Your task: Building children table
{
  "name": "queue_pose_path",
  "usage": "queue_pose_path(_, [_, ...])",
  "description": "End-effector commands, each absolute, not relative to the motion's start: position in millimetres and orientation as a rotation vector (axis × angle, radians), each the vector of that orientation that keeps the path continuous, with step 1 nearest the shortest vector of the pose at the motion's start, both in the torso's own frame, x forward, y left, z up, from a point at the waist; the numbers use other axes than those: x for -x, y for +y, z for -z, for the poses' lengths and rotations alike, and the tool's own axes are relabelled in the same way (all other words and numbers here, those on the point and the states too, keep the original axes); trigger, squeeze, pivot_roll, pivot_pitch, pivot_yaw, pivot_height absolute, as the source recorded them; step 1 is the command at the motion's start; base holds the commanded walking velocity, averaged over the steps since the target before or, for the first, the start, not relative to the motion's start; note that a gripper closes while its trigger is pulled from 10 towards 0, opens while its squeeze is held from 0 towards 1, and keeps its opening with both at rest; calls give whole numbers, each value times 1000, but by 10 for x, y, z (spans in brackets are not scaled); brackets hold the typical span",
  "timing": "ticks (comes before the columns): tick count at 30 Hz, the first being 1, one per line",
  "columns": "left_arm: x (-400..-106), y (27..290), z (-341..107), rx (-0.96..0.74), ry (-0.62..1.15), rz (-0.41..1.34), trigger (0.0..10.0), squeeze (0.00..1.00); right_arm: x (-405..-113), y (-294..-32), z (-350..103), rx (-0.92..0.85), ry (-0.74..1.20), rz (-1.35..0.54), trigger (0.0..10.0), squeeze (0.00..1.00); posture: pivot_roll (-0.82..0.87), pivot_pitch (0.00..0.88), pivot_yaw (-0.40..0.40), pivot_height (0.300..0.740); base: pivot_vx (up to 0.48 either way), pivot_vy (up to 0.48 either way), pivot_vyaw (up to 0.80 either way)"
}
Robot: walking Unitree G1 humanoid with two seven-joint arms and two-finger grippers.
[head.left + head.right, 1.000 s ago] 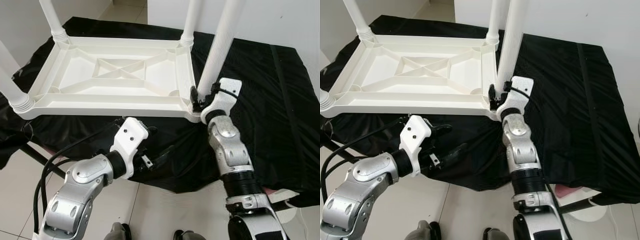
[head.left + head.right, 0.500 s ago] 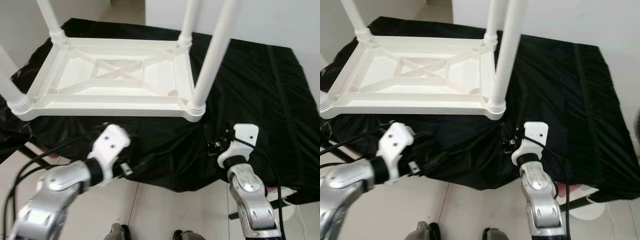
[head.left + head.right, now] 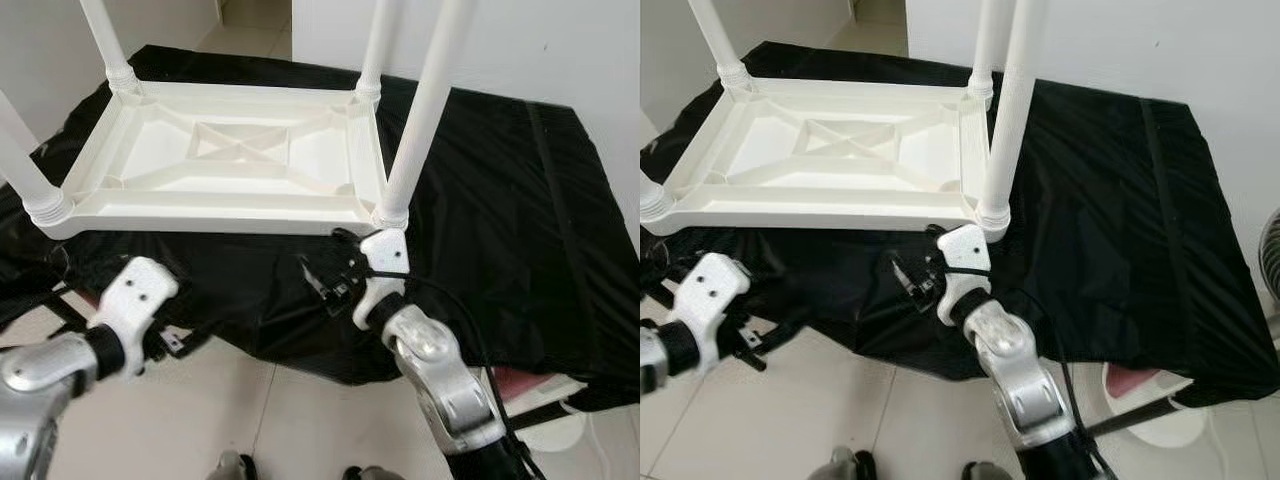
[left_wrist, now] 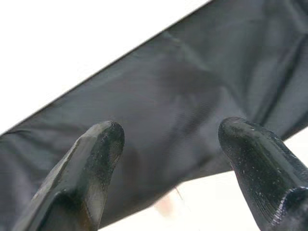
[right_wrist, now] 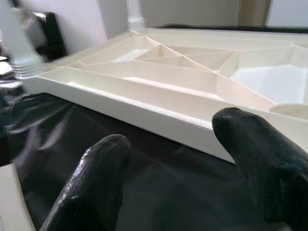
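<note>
Right wrist view: empty jaws face the upturned table's rim

Right wrist view shows the right gripper (image 5: pixel 168 178) with jaws wide and empty, pointed at the near rim of the children table (image 3: pixel 230 160), just short of it. The left gripper (image 4: pixel 166 173), jaws also spread and empty, hangs below that rim over the black cloth (image 3: pixel 500 180). All four legs stand in their sockets, the near right leg (image 3: pixel 420 110) included, so assembly looks nearly complete; next would likely be checking that leg's seating or turning the piece over. The children table is white plastic, upside down, cross-ribbed underneath, resting on the cloth.
</note>
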State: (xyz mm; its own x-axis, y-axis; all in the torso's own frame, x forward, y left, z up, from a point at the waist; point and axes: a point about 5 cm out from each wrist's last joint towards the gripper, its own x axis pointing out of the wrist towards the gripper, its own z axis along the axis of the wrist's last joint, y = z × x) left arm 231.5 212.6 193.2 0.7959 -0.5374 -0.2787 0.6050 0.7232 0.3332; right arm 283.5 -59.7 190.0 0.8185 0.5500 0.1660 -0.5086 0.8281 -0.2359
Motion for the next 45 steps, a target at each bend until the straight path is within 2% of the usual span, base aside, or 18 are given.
queue_pose_path(1, [-2375,2225,-1987,-432,123,488,10000,0,-2916,-665,-1848,178,-190,-528,10000,0,25,131,-10,740,0,0,0])
queue_pose_path(5, [-2405,2163,-2032,-417,91,489,10000,0,-2963,-768,-1899,170,-199,-550,10000,0,22,133,-9,740,0,0,0])
queue_pose_path(7, [-2385,2084,-1998,-402,100,532,10000,0,-2983,-900,-1967,223,-244,-512,10000,0,19,132,-11,740,0,0,0])
queue_pose_path(10, [-2246,1844,-1774,-395,158,671,10000,0,-2986,-1171,-2052,205,-272,-405,10000,0,14,134,-8,740,0,0,0])
queue_pose_path(11, [-2246,1844,-1774,-395,158,671,10000,0,-2986,-1171,-2052,205,-272,-405,10000,0,14,134,-8,740,0,0,0])
queue_pose_path(12, [-2205,1736,-1725,-376,156,712,10000,0,-2982,-1262,-2077,181,-279,-353,10000,0,9,139,-8,740,0,0,0])
queue_pose_path(13, [-2191,1521,-1735,-318,110,751,10000,0,-2982,-1437,-2105,165,-285,-237,10000,0,5,145,-8,740,0,0,0])
queue_pose_path(16, [-2201,1459,-1757,-298,90,753,10000,0,-2980,-1479,-2108,157,-283,-215,10000,0,5,145,-8,740,0,0,0])
queue_pose_path(19, [-2375,1162,-1962,-210,-44,742,10000,0,-3002,-1559,-2081,178,-266,-216,10000,0,-8,156,5,740,0,0,0])
queue_pose_path(22, [-2475,1019,-2119,-177,-116,757,10000,0,-3117,-1537,-2092,195,-238,-289,10000,0,-13,163,12,740,0,0,0])
queue_pose_path(26, [-2509,995,-2176,-167,-137,755,10000,0,-3185,-1514,-2101,205,-228,-324,10000,0,-12,174,24,740,0,0,0])
queue_pose_path(31, [-2506,897,-2311,-150,-179,799,10000,0,-3517,-1605,-2120,221,-160,-328,10000,0,5,188,33,740,0,0,0])
queue_pose_path(36, [-2475,884,-2292,-157,-165,808,10000,0,-3696,-1646,-2108,254,-121,-368,10000,0,20,194,36,740,0,0,0])
queue_pose_path(39, [-2472,887,-2290,-157,-162,808,10000,0,-3717,-1646,-2120,260,-123,-380,10000,0,20,194,36,740,0,0,0])
queue_pose_path(45, [-2430,917,-2267,-164,-136,801,10000,0,-3861,-1549,-2201,296,-115,-556,10000,0,37,202,41,740,0,0,0])
